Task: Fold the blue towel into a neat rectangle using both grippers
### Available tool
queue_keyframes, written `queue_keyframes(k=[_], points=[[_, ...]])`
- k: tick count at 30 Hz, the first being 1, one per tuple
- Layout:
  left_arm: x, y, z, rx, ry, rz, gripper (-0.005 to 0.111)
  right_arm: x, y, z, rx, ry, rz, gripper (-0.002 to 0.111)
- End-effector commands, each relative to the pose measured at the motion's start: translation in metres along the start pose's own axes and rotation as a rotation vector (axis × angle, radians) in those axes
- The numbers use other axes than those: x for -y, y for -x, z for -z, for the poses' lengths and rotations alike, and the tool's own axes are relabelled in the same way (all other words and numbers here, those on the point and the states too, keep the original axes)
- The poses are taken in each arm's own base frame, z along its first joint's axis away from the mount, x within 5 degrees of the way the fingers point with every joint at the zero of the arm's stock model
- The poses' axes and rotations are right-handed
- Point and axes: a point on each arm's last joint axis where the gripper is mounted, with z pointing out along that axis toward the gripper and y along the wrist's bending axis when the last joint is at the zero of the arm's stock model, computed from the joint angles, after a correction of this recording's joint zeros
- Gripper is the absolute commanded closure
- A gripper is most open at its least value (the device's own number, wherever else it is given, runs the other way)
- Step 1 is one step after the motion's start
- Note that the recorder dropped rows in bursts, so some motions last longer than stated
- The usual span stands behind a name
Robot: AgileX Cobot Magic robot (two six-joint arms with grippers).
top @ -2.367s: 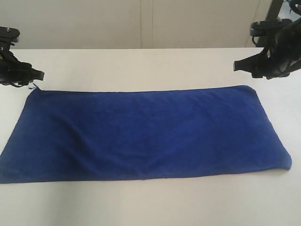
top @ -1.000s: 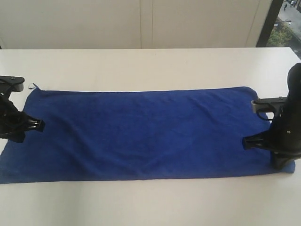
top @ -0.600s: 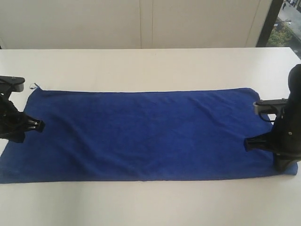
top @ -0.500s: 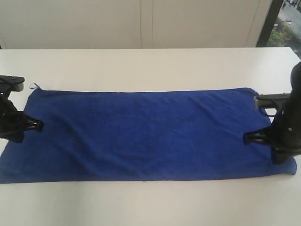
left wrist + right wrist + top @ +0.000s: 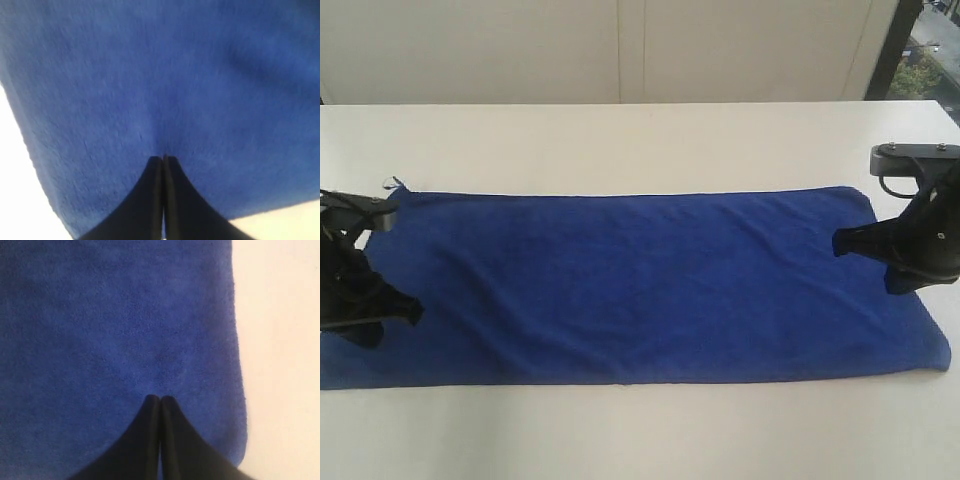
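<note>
The blue towel (image 5: 640,285) lies flat on the white table (image 5: 640,140) as one long rectangle. A tiny tag (image 5: 392,183) sticks out at its far left corner. My left gripper (image 5: 416,309) is over the towel's left end, nearer the front edge, shut with nothing between the fingers. In the left wrist view its tips (image 5: 163,159) meet just over the blue towel (image 5: 165,75). My right gripper (image 5: 838,243) is over the right end, also shut and holding nothing. In the right wrist view its closed tips (image 5: 160,399) sit over the towel (image 5: 120,315), close to the short edge.
White table surface shows beyond the towel's end in the right wrist view (image 5: 280,340). A pale wall (image 5: 620,50) stands behind the table. A dark window frame (image 5: 888,45) is at the far right.
My left gripper has shifted toward the towel's front edge. My right gripper has moved toward the towel's far edge. Both stay shut and the towel lies as before.
</note>
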Motion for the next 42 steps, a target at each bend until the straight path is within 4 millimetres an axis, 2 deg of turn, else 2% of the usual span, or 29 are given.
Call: queue_keyframes(k=[1,9,30,37,42], points=[[0.001,-0.014,-0.014,-0.076,-0.006,-0.039,0.107,0.002,0.002,0.003,0.023,0.000,-0.005,0.108],[0.001,-0.019,-0.025,-0.140,-0.018,-0.139,0.107,0.002,0.002,0.003,0.023,0.000,-0.003,0.108],[-0.002,-0.028,-0.022,-0.252,0.001,-0.185,0.107,0.002,0.003,0.003,0.029,0.001,-0.002,0.108],[-0.003,-0.028,-0.022,-0.253,0.012,-0.200,0.107,0.002,0.003,0.003,0.029,0.001,-0.002,0.108],[-0.003,-0.018,-0.019,-0.177,0.017,-0.190,0.107,0.002,0.003,0.003,0.031,0.001,-0.002,0.108]])
